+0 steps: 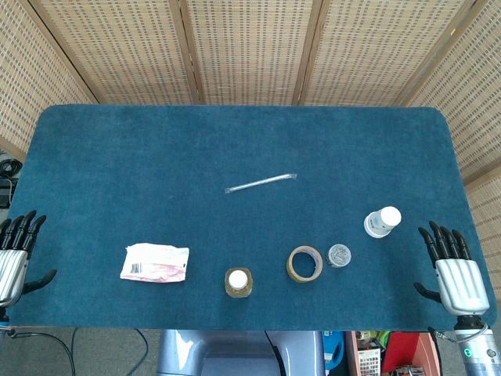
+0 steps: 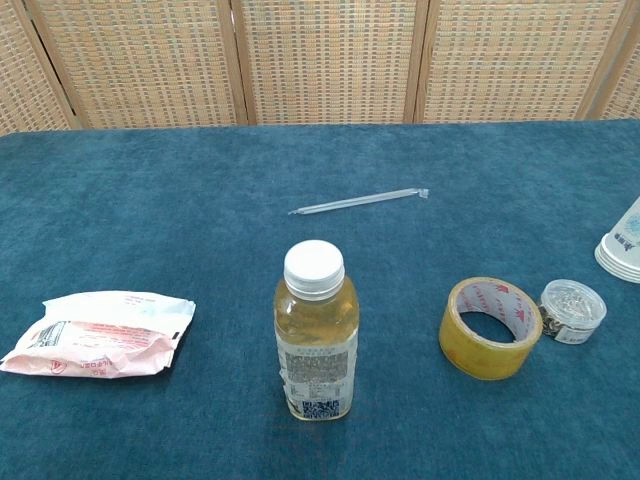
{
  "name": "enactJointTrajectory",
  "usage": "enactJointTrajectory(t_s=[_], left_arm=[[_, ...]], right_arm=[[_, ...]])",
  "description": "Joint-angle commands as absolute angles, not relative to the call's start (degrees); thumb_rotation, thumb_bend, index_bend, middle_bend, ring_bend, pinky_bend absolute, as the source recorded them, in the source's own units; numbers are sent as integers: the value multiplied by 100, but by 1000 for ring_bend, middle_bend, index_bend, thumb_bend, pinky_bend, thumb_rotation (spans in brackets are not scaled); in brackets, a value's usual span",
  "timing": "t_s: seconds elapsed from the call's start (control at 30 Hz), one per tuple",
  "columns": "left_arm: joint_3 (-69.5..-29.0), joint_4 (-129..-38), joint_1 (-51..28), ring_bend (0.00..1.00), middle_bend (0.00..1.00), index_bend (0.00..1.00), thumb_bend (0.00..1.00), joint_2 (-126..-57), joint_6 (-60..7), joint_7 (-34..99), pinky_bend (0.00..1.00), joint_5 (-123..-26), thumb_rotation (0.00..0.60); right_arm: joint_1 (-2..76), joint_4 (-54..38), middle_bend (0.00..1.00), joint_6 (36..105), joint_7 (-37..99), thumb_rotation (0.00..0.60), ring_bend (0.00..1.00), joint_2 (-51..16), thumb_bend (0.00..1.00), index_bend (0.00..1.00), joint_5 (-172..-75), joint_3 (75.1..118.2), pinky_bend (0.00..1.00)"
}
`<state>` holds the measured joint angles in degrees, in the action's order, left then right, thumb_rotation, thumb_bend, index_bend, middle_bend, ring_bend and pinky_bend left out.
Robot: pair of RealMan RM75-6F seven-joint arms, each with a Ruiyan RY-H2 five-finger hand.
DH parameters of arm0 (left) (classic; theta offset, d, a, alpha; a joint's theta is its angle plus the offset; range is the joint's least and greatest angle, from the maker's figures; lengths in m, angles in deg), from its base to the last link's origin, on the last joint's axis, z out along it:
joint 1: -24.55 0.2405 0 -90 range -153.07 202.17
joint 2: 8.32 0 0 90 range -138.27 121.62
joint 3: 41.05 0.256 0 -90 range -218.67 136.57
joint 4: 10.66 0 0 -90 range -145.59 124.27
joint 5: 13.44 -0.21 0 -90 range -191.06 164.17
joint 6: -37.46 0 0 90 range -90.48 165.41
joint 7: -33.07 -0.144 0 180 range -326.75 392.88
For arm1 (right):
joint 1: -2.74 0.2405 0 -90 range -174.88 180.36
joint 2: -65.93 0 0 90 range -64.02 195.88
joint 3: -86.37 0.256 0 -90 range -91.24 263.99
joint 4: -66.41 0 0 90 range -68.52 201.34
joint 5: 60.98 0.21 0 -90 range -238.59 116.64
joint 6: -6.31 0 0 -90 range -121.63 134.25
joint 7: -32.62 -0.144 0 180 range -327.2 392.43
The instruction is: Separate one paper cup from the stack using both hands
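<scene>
The stack of white paper cups (image 1: 382, 222) stands upside down at the right of the blue table; in the chest view only the cup stack's edge (image 2: 622, 246) shows at the right border. My right hand (image 1: 452, 270) is held above the table's right front corner, fingers spread, holding nothing, a little right of and nearer than the cups. My left hand (image 1: 16, 254) is held above the left front edge, fingers spread and empty, far from the cups. Neither hand shows in the chest view.
Along the front of the table lie a pink-and-white packet (image 1: 155, 262), a small bottle of yellowish liquid (image 1: 239, 282), a tape roll (image 1: 304, 263) and a small clear round box (image 1: 339, 255). A wrapped straw (image 1: 261, 183) lies mid-table. Woven screens stand behind.
</scene>
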<state>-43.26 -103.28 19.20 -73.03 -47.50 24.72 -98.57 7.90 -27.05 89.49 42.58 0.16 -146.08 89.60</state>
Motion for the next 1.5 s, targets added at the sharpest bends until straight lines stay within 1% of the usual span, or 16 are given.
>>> enactJointTrajectory(t_s=[0.03, 1.0, 1.17, 1.27, 1.37, 1.5], left_arm=[[-4325, -10334, 1923, 0, 0, 0, 203, -7300, -4762, 2455, 0, -9869, 600], [-4318, -10413, 1946, 0, 0, 0, 203, -7250, -4825, 2449, 0, -9927, 600], [-4322, -10429, 1959, 0, 0, 0, 203, -7226, -4858, 2485, 0, -9941, 600], [-4325, -10442, 1971, 0, 0, 0, 203, -7217, -4895, 2478, 0, -9959, 600], [-4330, -10448, 1968, 0, 0, 0, 203, -7221, -4897, 2451, 0, -9961, 600], [-4323, -10438, 1953, 0, 0, 0, 203, -7241, -4853, 2396, 0, -9947, 600]], right_arm=[[794, -2719, 0, 8945, 4288, 600, 0, 13, 88, 6, -14617, 8954, 0], [813, -2769, 0, 8907, 4187, 600, 0, 25, 88, 6, -14624, 8940, 0], [829, -2762, 0, 8962, 4037, 600, 0, 1, 88, 6, -14682, 8976, 0], [912, -2843, 0, 8856, 3979, 600, 0, 49, 88, 6, -14644, 9032, 0], [1107, -2987, 0, 8609, 4090, 600, 0, 167, 88, 40, -14531, 9159, 17], [1465, -3269, 23, 8084, 4338, 600, 0, 393, 88, 140, -14140, 9406, 117]])
